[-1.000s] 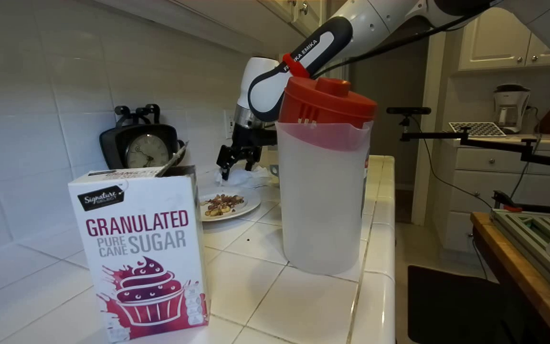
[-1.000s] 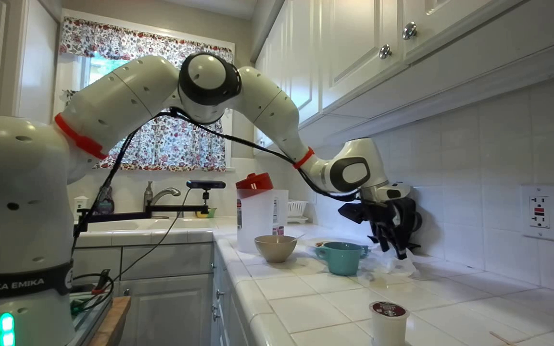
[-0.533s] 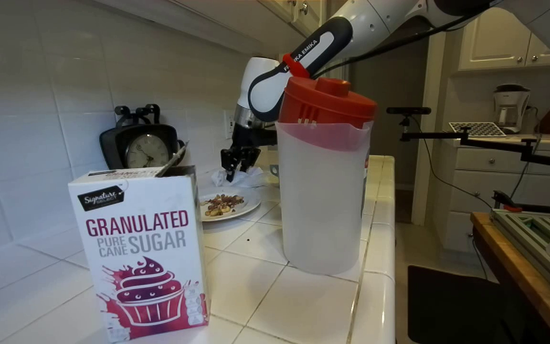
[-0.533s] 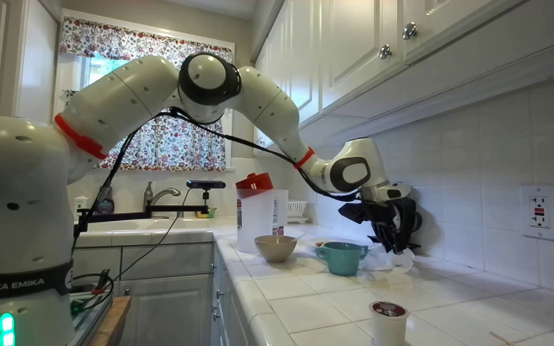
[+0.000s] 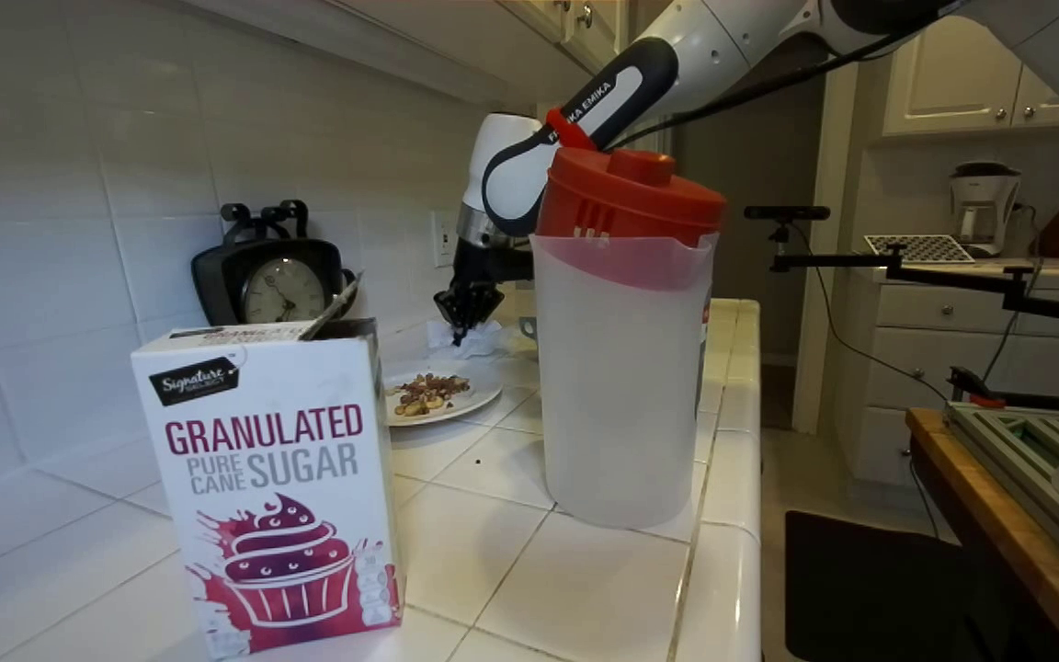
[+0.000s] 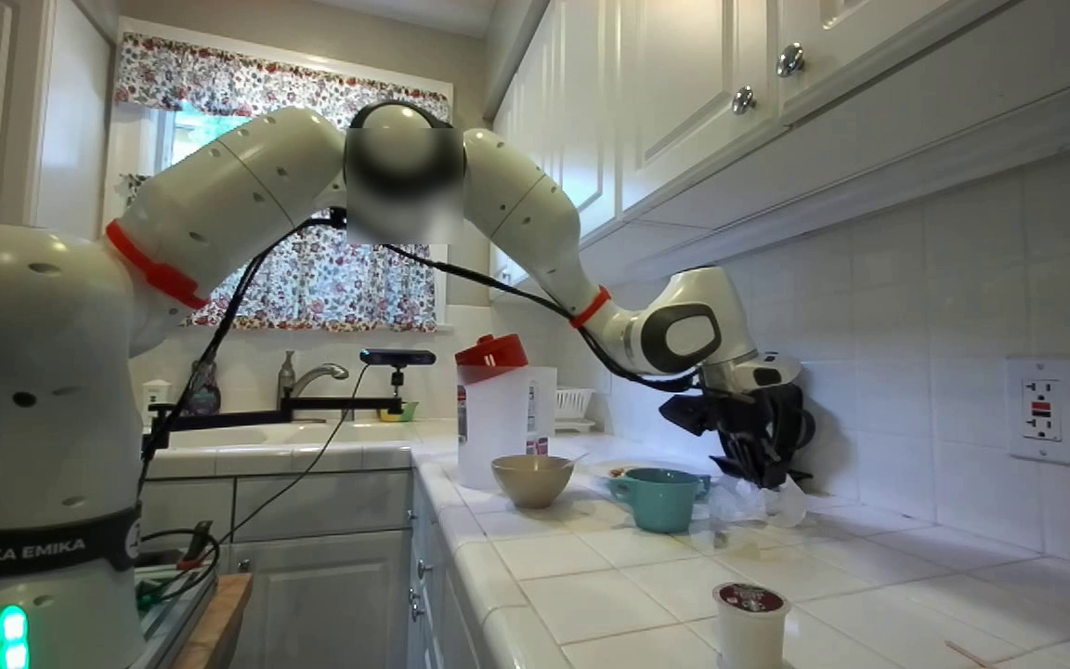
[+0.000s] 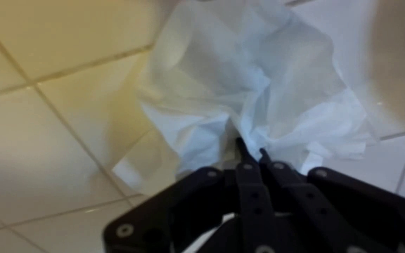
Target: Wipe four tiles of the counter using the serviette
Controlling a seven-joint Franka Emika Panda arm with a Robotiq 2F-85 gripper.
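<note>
Crumpled and thin, the white serviette [image 7: 216, 77] spreads over the white tiled counter [image 7: 30, 147] in the wrist view. My gripper [image 7: 251, 149] points down at it with both fingers together, and a fold of the serviette is pinched between the tips. In an exterior view the serviette [image 6: 781, 506] bunches up below my gripper [image 6: 765, 481], to the right of the teal cup. It also shows as a pale heap of serviette [image 5: 483, 342] past the plate, with my gripper [image 5: 461, 338] at its near side. Part of the serviette's underside is hidden.
Close by stand a teal cup [image 6: 660, 502] and a beige bowl [image 6: 535, 480]. A plate [image 5: 490, 395] with nuts, a red-lidded pitcher [image 5: 617, 395], a sugar box [image 5: 277, 496] and a clock [image 5: 286, 290] share the counter. A coffee pod [image 6: 753, 627] stands nearer the camera.
My fingers have come together from wide apart and gathered the serviette between them. The serviette has bunched up, and the arm has shifted slightly.
</note>
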